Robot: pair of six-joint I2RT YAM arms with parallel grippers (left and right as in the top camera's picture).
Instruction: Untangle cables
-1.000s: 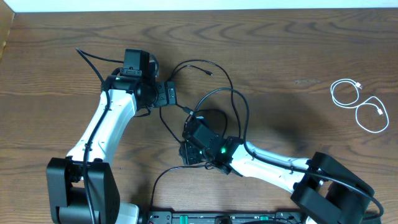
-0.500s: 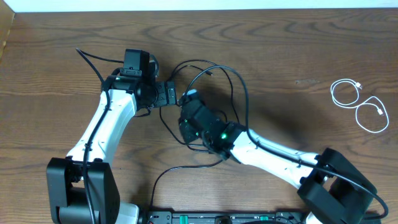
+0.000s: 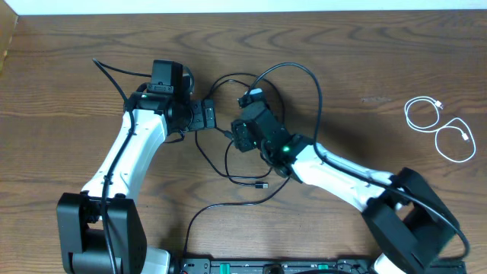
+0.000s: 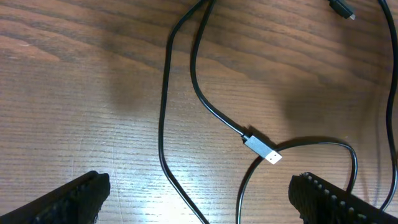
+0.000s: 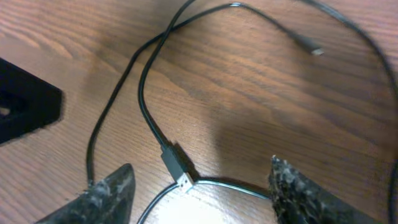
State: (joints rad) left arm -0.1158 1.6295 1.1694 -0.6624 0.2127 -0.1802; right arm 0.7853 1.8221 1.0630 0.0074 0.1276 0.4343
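Wood-grain surface (image 3: 380, 46) with plenty of bare room along the far edge and across the right half. Black cables (image 4: 163, 112) loop loosely at the centre, between the two arms. One silver-tipped plug (image 4: 261, 147) lies flat on the wood under the left jaws, which are wide apart and grip nothing. Right jaws are also apart – black cord lies loose between them, not clamped. White cable (image 3: 439, 131) sits in two loops near the right edge – well apart from the black ones.
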